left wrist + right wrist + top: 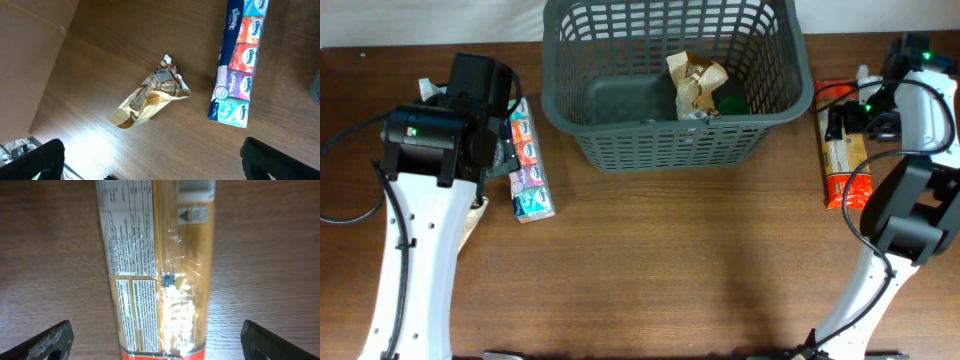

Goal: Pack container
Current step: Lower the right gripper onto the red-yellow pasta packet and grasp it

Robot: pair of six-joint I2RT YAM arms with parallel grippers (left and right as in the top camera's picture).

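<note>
The dark grey slotted basket point(676, 135) stands at the back middle of the table. A crumpled tan wrapper point(696, 82) and a dark green item point(732, 101) lie in it. My left gripper point(152, 167) is open and empty above a crumpled tan snack bag point(150, 97), next to a Kleenex tissue multipack point(237, 65) that also shows in the overhead view point(529, 165). My right gripper point(157, 342) is open, its fingers either side of a long clear spaghetti packet point(160, 265) point(844, 165), right of the basket.
The brown wooden table point(700, 260) fills the view. A black cable point(345, 215) loops at the left edge. The spaghetti packet by the right arm has orange-red ends.
</note>
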